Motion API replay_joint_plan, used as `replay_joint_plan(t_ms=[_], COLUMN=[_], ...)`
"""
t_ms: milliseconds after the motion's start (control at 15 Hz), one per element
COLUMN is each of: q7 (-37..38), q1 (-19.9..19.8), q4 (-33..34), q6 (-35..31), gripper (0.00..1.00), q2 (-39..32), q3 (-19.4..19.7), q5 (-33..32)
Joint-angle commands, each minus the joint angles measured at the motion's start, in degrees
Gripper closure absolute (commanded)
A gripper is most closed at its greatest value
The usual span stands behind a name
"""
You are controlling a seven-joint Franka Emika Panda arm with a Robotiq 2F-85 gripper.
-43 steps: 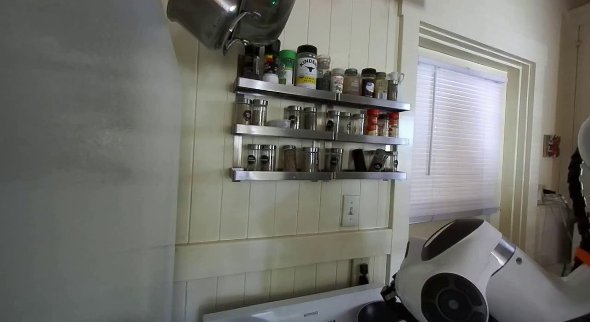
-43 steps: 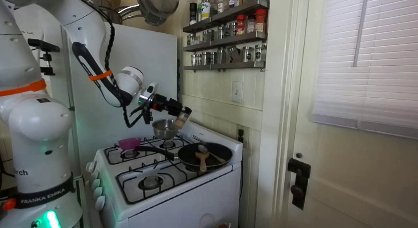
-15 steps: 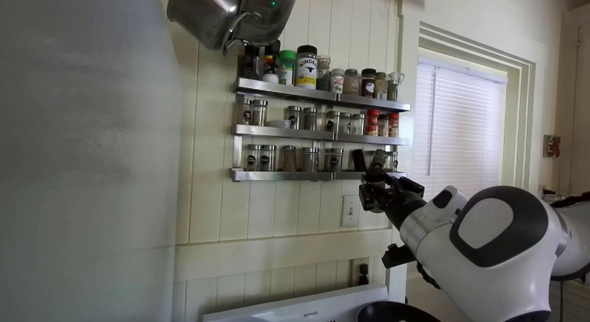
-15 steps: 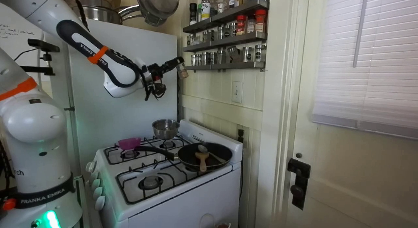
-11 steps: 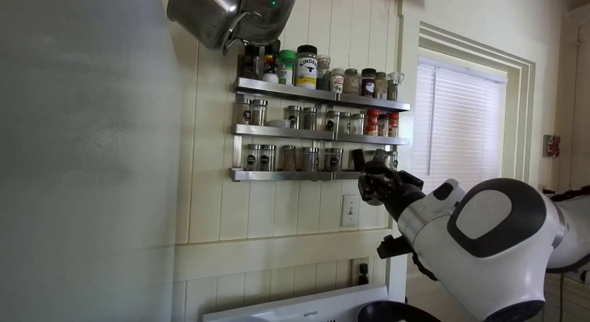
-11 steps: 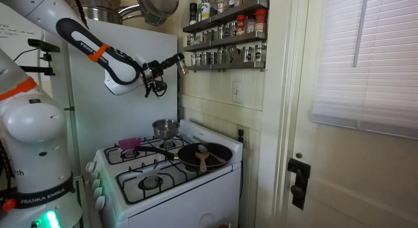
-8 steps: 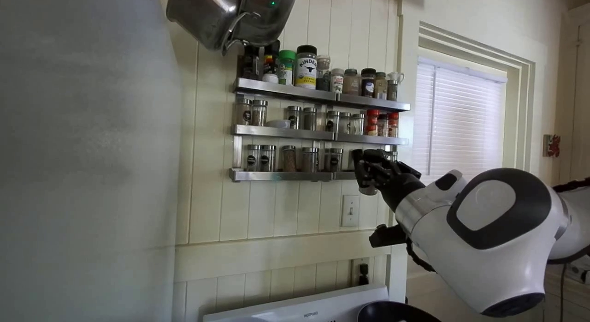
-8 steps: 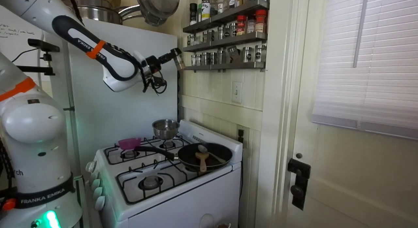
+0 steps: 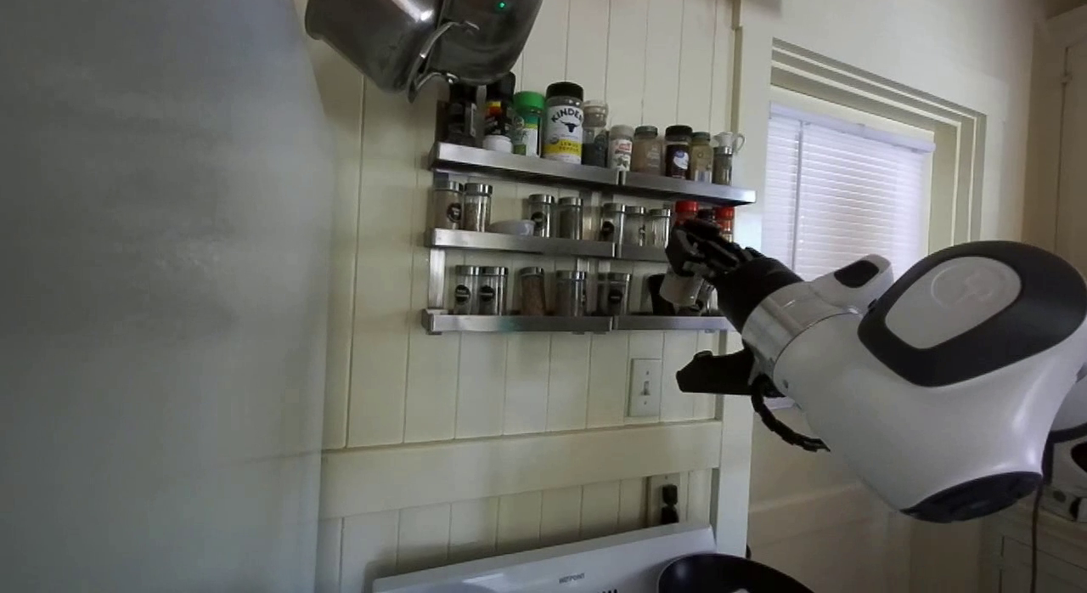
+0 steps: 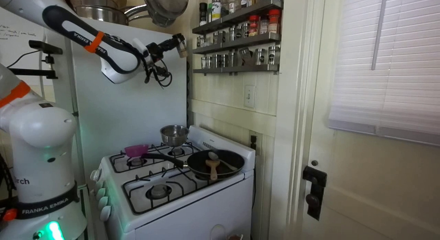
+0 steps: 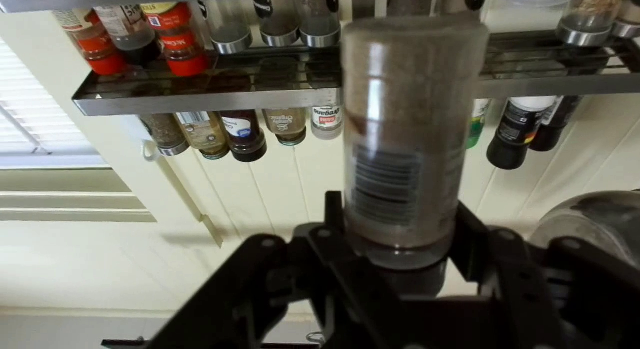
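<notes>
My gripper [image 11: 397, 214] is shut on a clear spice jar [image 11: 405, 139] with brown contents, a barcode label and a dark cap. The wrist view stands upside down. In both exterior views the jar [image 9: 679, 289] [image 10: 182, 51] hangs below the fingers [image 9: 692, 246] [image 10: 178, 37], cap up and slightly tilted. It is in the air in front of the wall shelves. In an exterior view it overlaps the right part of the bottom shelf [image 9: 522, 323]. The middle shelf [image 9: 522, 243] and the top shelf [image 9: 526, 162] hold several jars. Two jars on the bottom shelf lean.
Steel pots [image 9: 374, 32] hang at the upper left of the shelves. Below are a white stove [image 10: 192, 205], a black pan [image 10: 196, 162] with utensils, a steel bowl [image 10: 174, 138] and a pink bowl [image 10: 136, 151]. A fridge [image 10: 130, 95] stands behind the arm.
My gripper has risen with the jar from beside the steel bowl to shelf height, and keeps rising over the last second. The jar is closer to upright than before. The grip stays shut.
</notes>
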State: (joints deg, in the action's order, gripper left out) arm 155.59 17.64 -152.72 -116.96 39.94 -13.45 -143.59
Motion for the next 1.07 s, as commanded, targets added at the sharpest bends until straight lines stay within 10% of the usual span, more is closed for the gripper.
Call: replay_joint_plan(t_ms=[0, 67, 133, 1000], q7=[-1.23, -1.24, -1.09, -0.41], q1=[2.50, 2.15, 2.36, 0.84], q4=[-0.45, -0.73, -0.78, 10.10], q6=[0.39, 0.09, 0.64, -13.93], gripper=[0.50, 0.50, 0.75, 0.75], q2=[0.21, 0.67, 0.18, -2.70], q3=[2.69, 2.77, 2.02, 15.69], q5=[-0.35, -0.35, -0.26, 0.37])
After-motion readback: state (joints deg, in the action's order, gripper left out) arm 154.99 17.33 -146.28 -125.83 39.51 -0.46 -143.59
